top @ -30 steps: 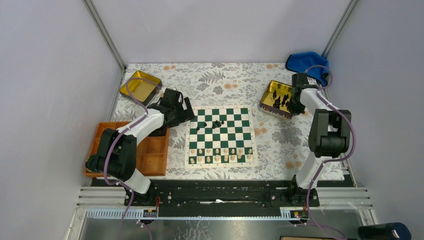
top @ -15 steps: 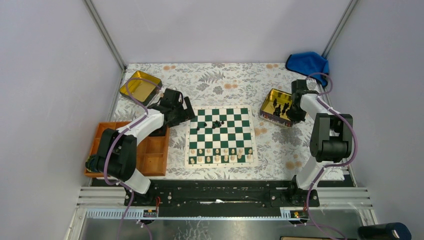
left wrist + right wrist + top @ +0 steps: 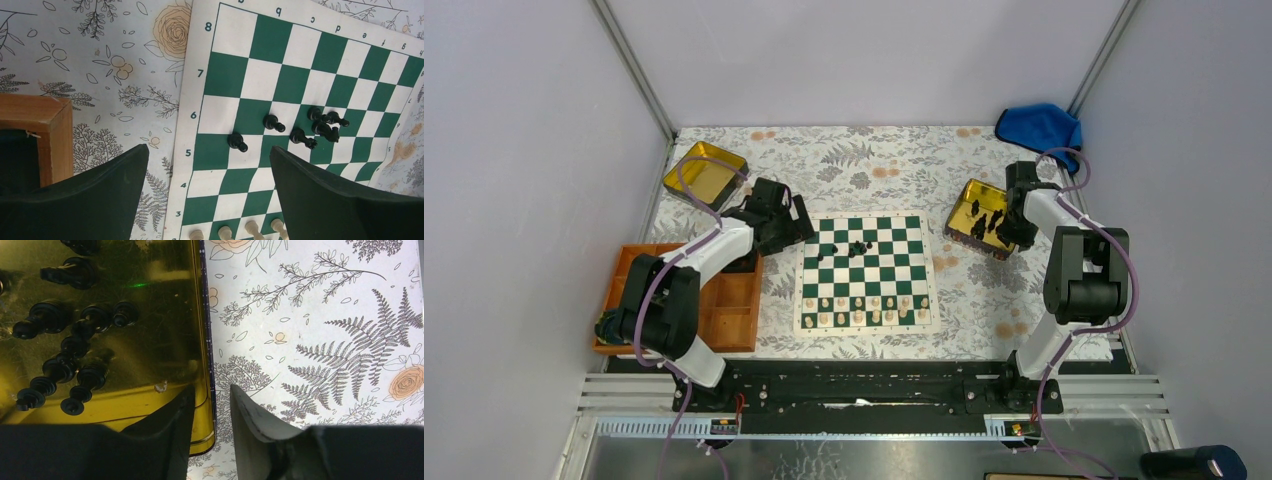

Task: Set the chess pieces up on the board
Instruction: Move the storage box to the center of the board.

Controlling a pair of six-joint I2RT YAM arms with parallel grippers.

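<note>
The green-and-white board (image 3: 894, 262) lies mid-table. A few black chess pieces (image 3: 854, 246) lie or stand near its far rows, clear in the left wrist view (image 3: 320, 125). More black chess pieces (image 3: 65, 365) lie in the gold tin (image 3: 972, 187) at the right. My right gripper (image 3: 212, 387) is open and straddles the tin's right wall, one finger inside and one outside, with a gap showing. From above, it (image 3: 1007, 235) sits at the tin's right corner. My left gripper (image 3: 208, 149) hangs wide open and empty over the board's left edge (image 3: 197, 90).
Cream pieces (image 3: 864, 310) fill the board's two near rows. An orange compartment tray (image 3: 724, 310) sits left of the board, its corner (image 3: 35, 115) by my left fingers. An empty gold tin (image 3: 704, 172) is at the far left, a blue cloth (image 3: 1039, 125) at the far right.
The right gripper dragged the gold tin slightly right and nearer, then its jaws parted from the tin wall. The left arm has not moved.
</note>
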